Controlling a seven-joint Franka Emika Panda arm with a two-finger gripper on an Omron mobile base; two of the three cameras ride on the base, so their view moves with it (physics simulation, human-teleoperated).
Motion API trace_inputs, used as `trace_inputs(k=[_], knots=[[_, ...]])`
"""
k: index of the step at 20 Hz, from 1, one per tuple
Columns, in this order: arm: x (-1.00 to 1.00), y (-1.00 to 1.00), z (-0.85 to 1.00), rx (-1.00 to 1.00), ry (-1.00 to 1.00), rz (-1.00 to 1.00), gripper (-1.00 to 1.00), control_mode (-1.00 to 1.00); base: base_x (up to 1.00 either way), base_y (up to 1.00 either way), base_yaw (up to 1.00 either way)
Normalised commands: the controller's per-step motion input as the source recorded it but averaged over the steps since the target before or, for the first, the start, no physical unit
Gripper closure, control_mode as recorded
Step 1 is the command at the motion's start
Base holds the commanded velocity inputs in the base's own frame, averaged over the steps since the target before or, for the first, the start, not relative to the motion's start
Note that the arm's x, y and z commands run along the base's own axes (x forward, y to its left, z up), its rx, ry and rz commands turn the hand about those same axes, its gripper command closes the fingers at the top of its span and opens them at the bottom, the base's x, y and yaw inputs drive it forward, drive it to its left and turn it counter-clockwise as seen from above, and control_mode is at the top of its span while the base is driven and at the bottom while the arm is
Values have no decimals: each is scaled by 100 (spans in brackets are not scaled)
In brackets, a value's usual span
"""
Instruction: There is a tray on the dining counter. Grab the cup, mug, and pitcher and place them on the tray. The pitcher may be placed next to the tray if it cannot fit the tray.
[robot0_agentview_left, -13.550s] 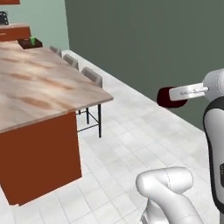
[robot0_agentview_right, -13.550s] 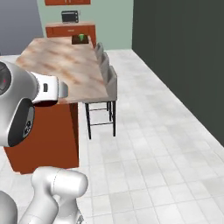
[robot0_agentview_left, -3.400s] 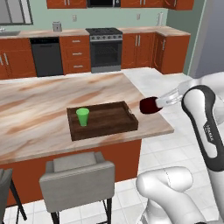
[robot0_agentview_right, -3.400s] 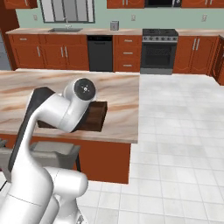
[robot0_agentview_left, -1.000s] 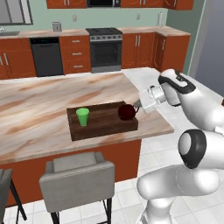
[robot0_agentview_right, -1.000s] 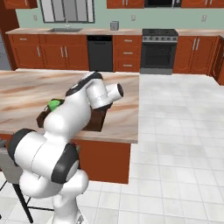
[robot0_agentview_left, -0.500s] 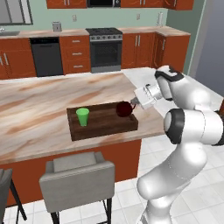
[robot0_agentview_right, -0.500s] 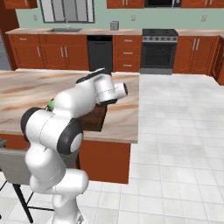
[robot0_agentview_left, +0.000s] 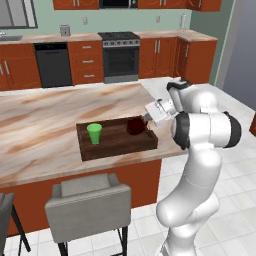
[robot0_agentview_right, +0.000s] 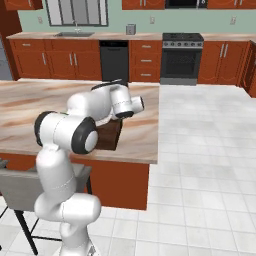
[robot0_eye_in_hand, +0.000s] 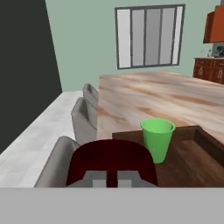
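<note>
Left base view, left to right. The long island dining counter with the beige-and-brown marbled top (robot0_agentview_left: 45, 125) runs across the frame on its reddish-brown base. On it, toward the right end, lies the dark brown wooden rectangular tray with low raised sides (robot0_agentview_left: 116, 145), its long axis along the counter's length. The small bright green tapered cup (robot0_agentview_left: 94, 133) stands upright in the tray's left part, rim up and wider than its foot. The squat dark red mug (robot0_agentview_left: 135, 125) is at the tray's right end, well apart from the cup; whether its base touches the tray floor I cannot tell. My two-finger gripper (robot0_agentview_left: 149, 118) meets the mug from the right, over the tray's right rim. A grey padded stool (robot0_agentview_left: 90, 202) sits at the counter's near side, below the tray.

Right base view: my white arm covers most of the tray; one dark end wall (robot0_agentview_right: 110, 135) shows on the counter top (robot0_agentview_right: 142, 130).

Hand view: the mug (robot0_eye_in_hand: 111, 159) bulks directly past my two grey fingertips (robot0_eye_in_hand: 97, 178), which sit close together against its near side. Clamped on it or only touching, I cannot tell. The cup (robot0_eye_in_hand: 157, 138) stands upright beyond and to the right, inside the tray (robot0_eye_in_hand: 205, 142). Grey stool backs (robot0_eye_in_hand: 85, 116) line the counter's left edge.
</note>
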Motion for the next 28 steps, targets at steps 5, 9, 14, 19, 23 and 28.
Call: trace_inputs(k=[5,9,14,19,23,28], knots=[[53,15,-15,3,0,5,100,-100,0,0,0],[47,13,-19,4,0,7,100,-100,0,0,0],[51,22,-15,4,1,7,100,-100,0,0,0],[43,33,-28,0,1,8,100,-100,0,0,0],[31,33,-38,0,2,8,100,-100,0,0,0],[26,25,-43,0,0,7,100,-100,0,0,0]])
